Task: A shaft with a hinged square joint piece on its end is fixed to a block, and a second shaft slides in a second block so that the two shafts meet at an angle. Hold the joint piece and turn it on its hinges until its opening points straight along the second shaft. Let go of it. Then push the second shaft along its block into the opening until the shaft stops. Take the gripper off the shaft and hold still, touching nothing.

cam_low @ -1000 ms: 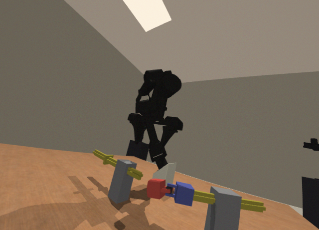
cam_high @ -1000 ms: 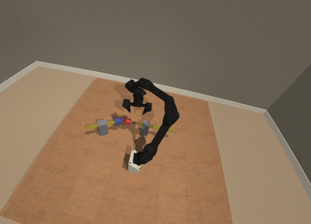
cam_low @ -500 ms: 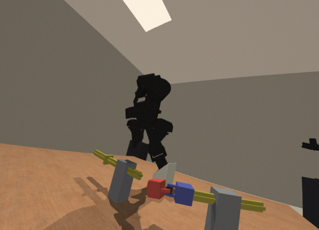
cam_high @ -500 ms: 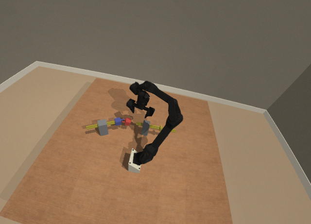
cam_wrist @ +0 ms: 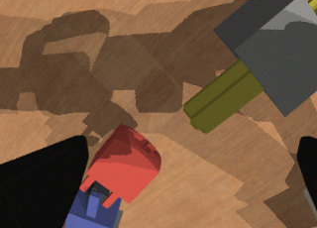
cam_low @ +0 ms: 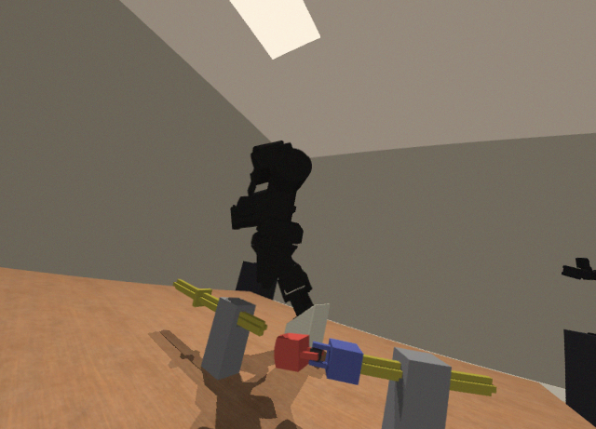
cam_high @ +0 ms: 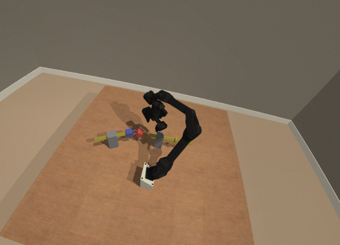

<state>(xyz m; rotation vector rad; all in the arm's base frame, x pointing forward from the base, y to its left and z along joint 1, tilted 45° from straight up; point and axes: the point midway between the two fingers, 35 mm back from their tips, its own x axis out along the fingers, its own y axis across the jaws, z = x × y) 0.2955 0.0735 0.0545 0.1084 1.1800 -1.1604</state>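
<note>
The red joint piece (cam_high: 139, 132) (cam_low: 291, 351) (cam_wrist: 126, 164) hangs on a blue hinge block (cam_high: 128, 132) (cam_low: 344, 360) (cam_wrist: 93, 223) at the end of the fixed yellow shaft (cam_high: 100, 138) (cam_low: 380, 367), which runs through a grey block (cam_high: 111, 138) (cam_low: 418, 391). The second yellow shaft (cam_high: 170, 139) (cam_low: 250, 321) (cam_wrist: 221, 99) sits in the second grey block (cam_high: 159, 140) (cam_low: 225, 338) (cam_wrist: 277, 50); its tip stops short of the red piece. My gripper (cam_high: 155, 120) (cam_wrist: 196, 149) is open and empty. It hangs above the gap between the red piece and the second block, touching nothing.
The arm's white base (cam_high: 146, 179) (cam_low: 307, 324) stands on the wooden table (cam_high: 82, 204) in front of the two blocks. The arm arches over the second shaft's outer end. A dark shape (cam_low: 579, 367) stands at the right edge of the exterior view.
</note>
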